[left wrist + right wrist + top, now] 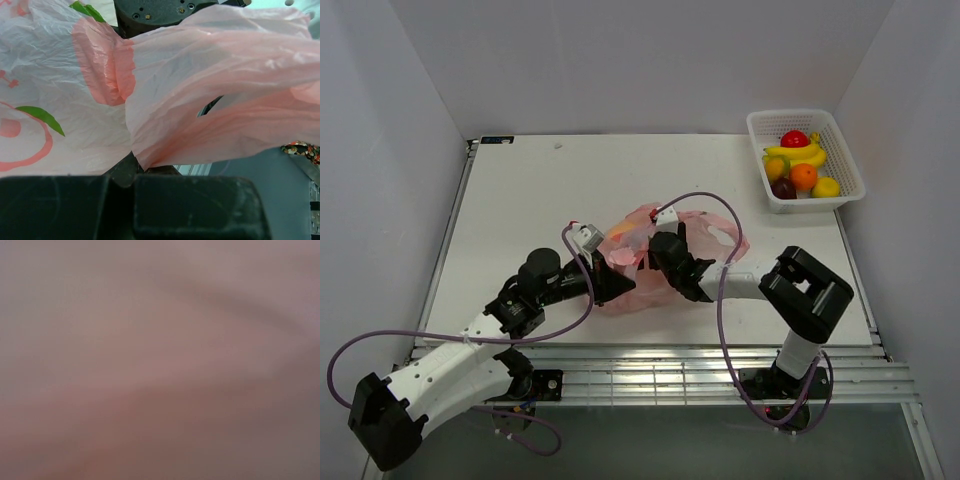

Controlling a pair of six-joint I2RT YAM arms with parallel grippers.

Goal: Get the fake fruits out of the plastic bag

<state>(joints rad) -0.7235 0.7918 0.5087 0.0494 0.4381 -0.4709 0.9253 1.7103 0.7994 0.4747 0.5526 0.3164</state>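
The pink plastic bag (665, 235) lies crumpled at the table's middle. My left gripper (612, 283) is at its near-left edge. In the left wrist view the jaws (135, 167) are shut on a pinched fold of the bag (215, 75). My right gripper (658, 262) is pushed into the bag from the right, its fingers hidden by the film. The right wrist view shows only blurred pink plastic (160, 360). A faint orange-yellow shape (623, 232) shows through the bag's left side. Red (795, 139), orange (804, 176), dark purple (783, 187), yellow (826, 186) and yellow-green (776, 166) fake fruits lie in the basket.
A white lattice basket (850, 165) stands at the back right corner, also holding a yellow banana bunch (800, 153). White walls enclose the table on three sides. A metal rail runs along the near edge (650, 365). Purple cables loop over both arms.
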